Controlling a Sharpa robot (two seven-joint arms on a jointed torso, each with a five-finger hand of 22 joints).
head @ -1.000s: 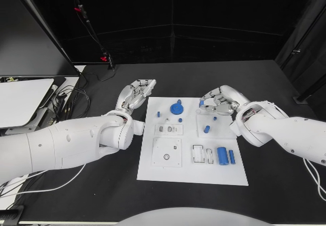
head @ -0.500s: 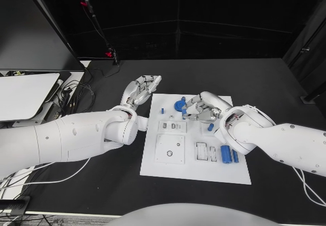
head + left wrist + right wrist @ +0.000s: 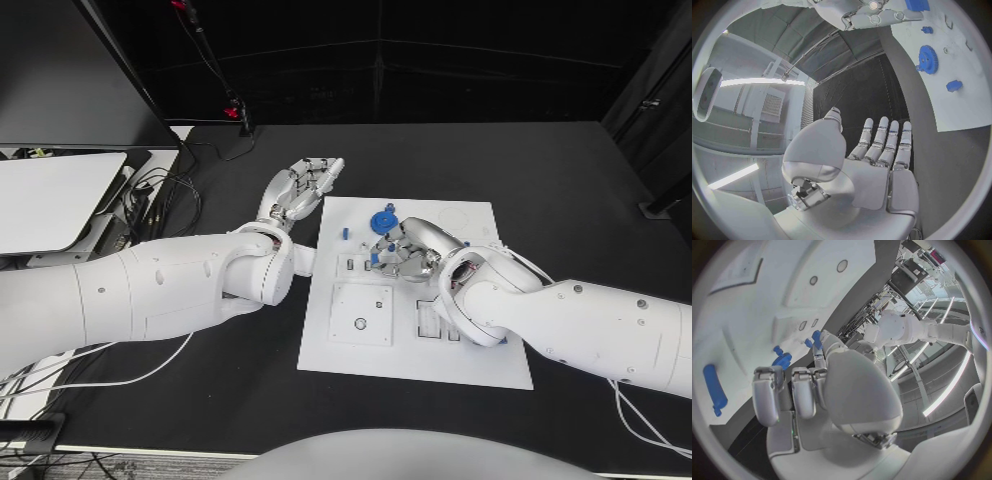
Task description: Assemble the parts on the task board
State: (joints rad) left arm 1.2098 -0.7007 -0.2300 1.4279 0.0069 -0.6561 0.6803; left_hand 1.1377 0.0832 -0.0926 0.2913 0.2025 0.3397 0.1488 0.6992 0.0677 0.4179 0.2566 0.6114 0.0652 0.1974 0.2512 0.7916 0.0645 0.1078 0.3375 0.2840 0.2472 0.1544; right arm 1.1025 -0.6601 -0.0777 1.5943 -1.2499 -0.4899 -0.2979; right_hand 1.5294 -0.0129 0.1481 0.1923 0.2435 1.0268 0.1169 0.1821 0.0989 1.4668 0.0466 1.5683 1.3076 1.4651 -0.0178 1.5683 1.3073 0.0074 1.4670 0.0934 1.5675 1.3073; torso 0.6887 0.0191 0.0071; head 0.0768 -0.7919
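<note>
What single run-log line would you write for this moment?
left hand: open, beside task board | right hand: over board's middle, hold unclear | blue gear: on board

Your right hand point(image 3: 405, 248) moves in from the task board's point(image 3: 476, 365) right edge to its middle, just below the blue gear point(image 3: 382, 221), fingers curled.

Two bulky arms are showing smooth, glossy white shells with rounded segments. The left hand point(image 3: 296, 192) and right hand point(image 3: 408, 248) are showing silver metallic fingers with jointed, segmented links. Thin white cables are trailing from beneath both arms. A rounded silver thumb housing is showing exposed mechanical parts at its base.
</note>
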